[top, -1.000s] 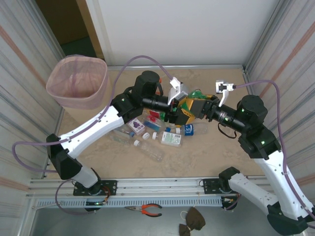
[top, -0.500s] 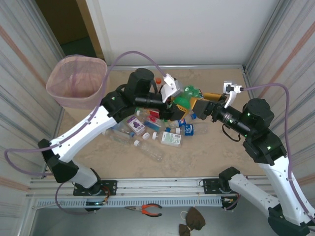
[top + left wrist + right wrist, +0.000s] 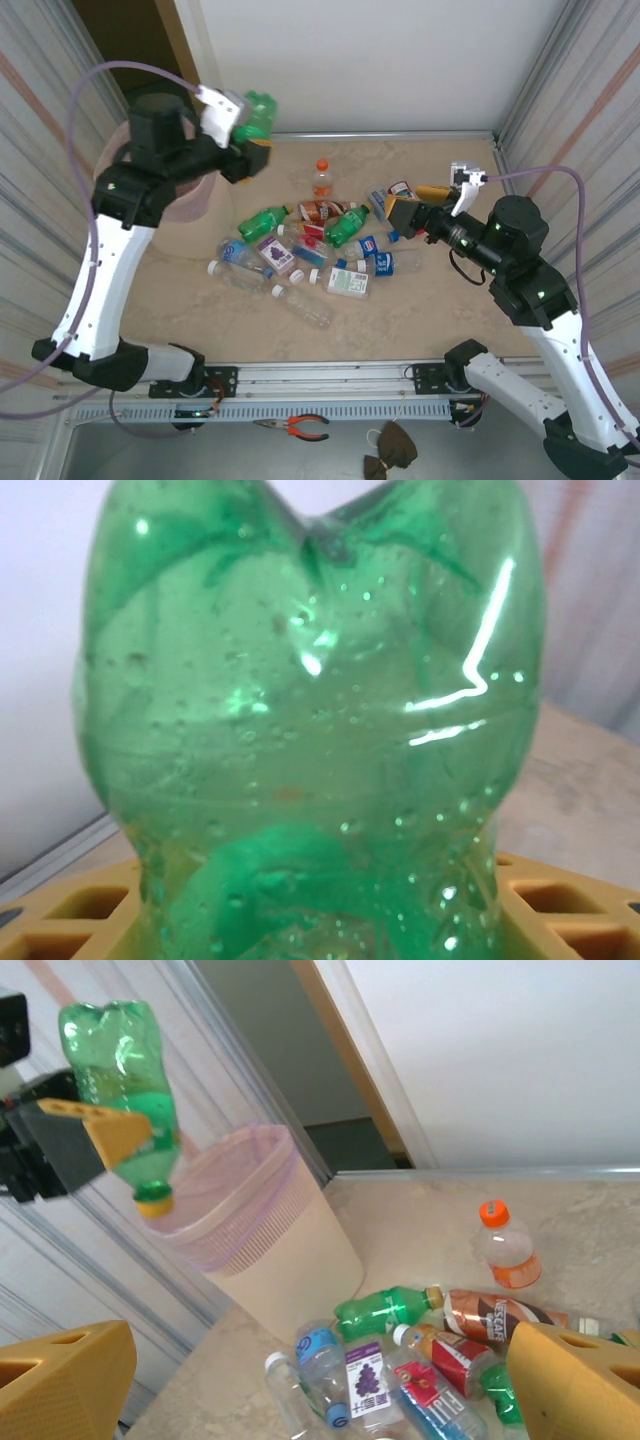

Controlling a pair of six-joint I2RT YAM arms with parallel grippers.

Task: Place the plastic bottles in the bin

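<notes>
Overhead, green bottle between tight left fingers, neck unseen; right fingers wide apart.

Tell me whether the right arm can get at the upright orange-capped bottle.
Probably yes. The right gripper is open and empty beside the pile. The orange-capped bottle stands apart with nothing over it, and the left gripper is up by the bin holding a green bottle.
</notes>
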